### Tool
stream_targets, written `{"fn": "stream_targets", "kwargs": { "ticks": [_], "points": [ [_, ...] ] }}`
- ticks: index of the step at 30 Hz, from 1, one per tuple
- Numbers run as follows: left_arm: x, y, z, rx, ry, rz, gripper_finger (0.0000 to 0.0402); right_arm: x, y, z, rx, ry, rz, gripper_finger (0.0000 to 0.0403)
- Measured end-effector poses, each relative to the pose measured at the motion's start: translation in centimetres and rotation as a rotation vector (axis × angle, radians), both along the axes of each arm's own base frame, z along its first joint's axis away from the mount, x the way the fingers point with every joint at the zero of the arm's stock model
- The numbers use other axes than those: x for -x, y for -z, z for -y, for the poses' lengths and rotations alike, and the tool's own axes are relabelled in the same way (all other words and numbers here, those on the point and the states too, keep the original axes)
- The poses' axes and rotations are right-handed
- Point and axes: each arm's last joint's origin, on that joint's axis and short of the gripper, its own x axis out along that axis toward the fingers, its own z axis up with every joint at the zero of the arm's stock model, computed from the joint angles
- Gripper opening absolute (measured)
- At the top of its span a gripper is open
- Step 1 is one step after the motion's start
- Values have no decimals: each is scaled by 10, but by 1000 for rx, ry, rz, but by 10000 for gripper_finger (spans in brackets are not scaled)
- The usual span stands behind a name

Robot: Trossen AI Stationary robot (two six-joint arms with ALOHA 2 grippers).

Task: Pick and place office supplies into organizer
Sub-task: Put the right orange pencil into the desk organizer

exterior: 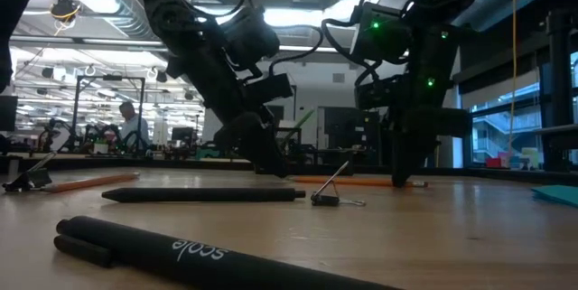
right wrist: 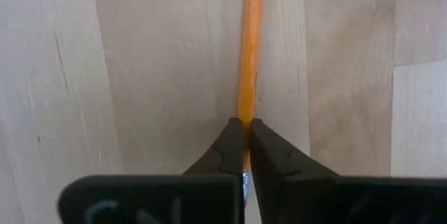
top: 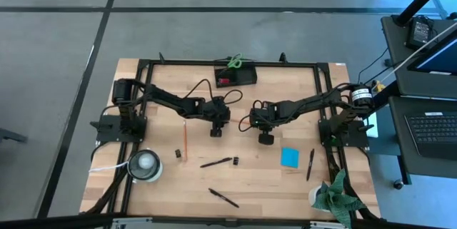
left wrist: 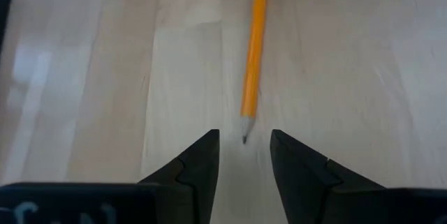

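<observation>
Nearest the low camera we read "scale" on a black pen point(exterior: 226, 256) lying on the table point(top: 250, 179). Beyond it, our right gripper point(right wrist: 245, 135) pointed down at the table, its fingers clamped on an orange pencil point(right wrist: 249, 49). Our left gripper point(left wrist: 244, 155), angled low, had its fingers apart, that pencil's tip just ahead between them. The organizer point(top: 235, 76) sat farther behind both.

Wooden table point(top: 257, 179) bearing pens point(top: 216, 163), note pad point(top: 290, 157), organizer point(top: 235, 76).

Black pen point(exterior: 217, 256) nearest the low camera, white lettering "scale" (lowercase)
</observation>
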Motion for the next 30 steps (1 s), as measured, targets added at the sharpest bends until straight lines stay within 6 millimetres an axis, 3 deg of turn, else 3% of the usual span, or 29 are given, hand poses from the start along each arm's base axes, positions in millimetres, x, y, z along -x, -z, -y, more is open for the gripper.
{"fn": "stream_targets", "kwargs": {
  "ticks": [11,22,30],
  "points": [
    [-4,8,-1,17,-5,16,119,-1,0,0,0,-2,6,16],
    [-6,21,0,41,5,-8,41,-1,0,0,4,-20,4,16],
    [-5,25,0,54,-1,-24,8,-1,0,0,3,-16,4,21]
  ]
}}
